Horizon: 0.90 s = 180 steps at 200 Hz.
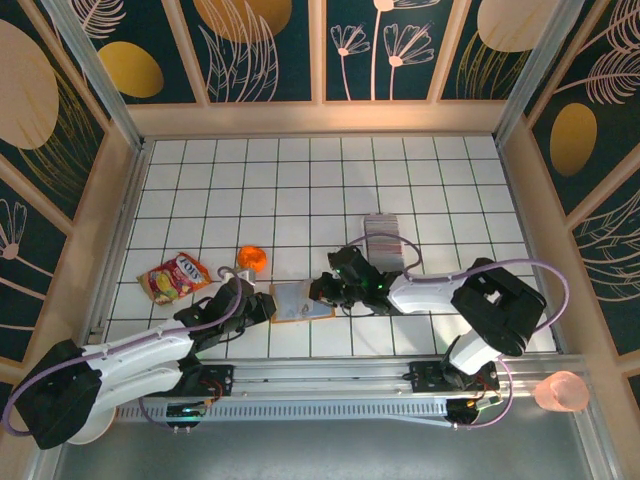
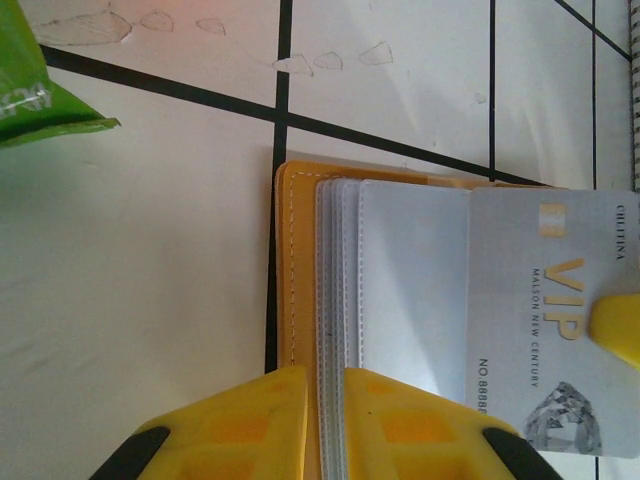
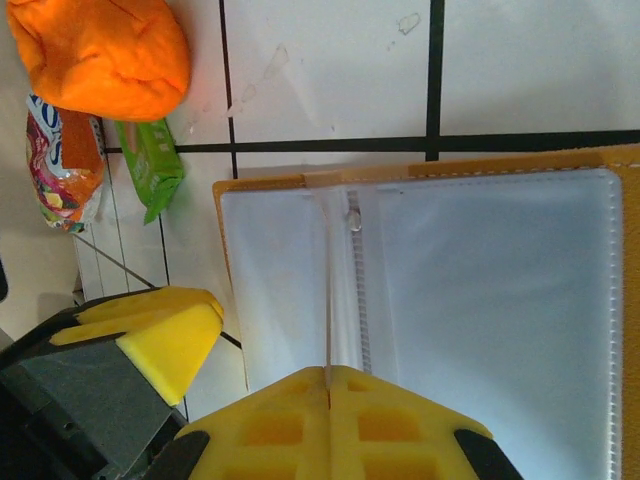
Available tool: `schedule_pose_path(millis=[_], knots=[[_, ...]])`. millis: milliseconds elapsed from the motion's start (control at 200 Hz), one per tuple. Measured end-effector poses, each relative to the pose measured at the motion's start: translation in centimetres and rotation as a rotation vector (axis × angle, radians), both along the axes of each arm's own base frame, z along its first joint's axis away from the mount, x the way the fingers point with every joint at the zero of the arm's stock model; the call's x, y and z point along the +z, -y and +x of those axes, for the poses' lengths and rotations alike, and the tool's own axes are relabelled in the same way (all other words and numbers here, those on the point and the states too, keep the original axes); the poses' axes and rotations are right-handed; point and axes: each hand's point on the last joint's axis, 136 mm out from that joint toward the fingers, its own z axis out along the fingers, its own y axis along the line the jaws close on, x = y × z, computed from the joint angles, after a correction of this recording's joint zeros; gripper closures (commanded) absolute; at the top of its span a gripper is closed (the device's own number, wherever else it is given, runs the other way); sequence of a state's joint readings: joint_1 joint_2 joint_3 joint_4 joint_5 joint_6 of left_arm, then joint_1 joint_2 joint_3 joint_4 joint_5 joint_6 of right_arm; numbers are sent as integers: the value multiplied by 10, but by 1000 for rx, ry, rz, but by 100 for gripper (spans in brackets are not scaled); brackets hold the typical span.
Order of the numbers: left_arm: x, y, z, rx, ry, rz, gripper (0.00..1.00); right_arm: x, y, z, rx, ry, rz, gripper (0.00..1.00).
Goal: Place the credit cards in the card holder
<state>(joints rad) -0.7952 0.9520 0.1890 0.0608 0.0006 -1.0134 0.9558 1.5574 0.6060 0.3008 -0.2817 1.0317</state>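
**From above:** The card holder (image 1: 298, 303) lies open on the tiled table (image 1: 300, 180) in front of you, between the two arms. The left gripper (image 1: 265, 303) is at its left edge and the right gripper (image 1: 322, 292) over its right half. A row of credit cards (image 1: 383, 238) stands just beyond the right arm.

**Left wrist:** Your left gripper (image 2: 322, 378) is pinched shut on the near edge of the card holder (image 2: 400, 270), clamping its clear sleeves and pinning it down. To the right, one credit card (image 2: 530, 300) marked VIP is held up, its long axis parallel to the holder's spine. Its left edge meets the outer edge of the top sleeve. You cannot tell from here whether it has entered the pocket. A yellow fingertip (image 2: 615, 320) of the right gripper grips the card.

**Right wrist:** Your right gripper (image 3: 328, 375) has its fingers pressed together on the card, which shows edge-on as a thin line pointing into the fold of the card holder (image 3: 480, 300). A finger (image 3: 170, 335) of the left gripper sits at the holder's left corner. The next move looks like a straight push leftward, along the card's short axis.
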Motion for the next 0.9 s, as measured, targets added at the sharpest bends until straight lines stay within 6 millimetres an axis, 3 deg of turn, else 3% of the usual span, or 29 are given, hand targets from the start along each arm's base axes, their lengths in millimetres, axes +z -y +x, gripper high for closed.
schedule_pose_path(millis=[270, 500, 901], knots=[[-1, 1, 0, -5, -5, -2, 83, 7, -3, 0, 7, 21, 21, 100], [-2, 3, -1, -13, -13, -5, 81, 32, 3, 5, -28, 95, 58, 100], [-6, 2, -2, -13, -24, 5, 78, 3, 14, 2, -43, 60, -21, 100]])
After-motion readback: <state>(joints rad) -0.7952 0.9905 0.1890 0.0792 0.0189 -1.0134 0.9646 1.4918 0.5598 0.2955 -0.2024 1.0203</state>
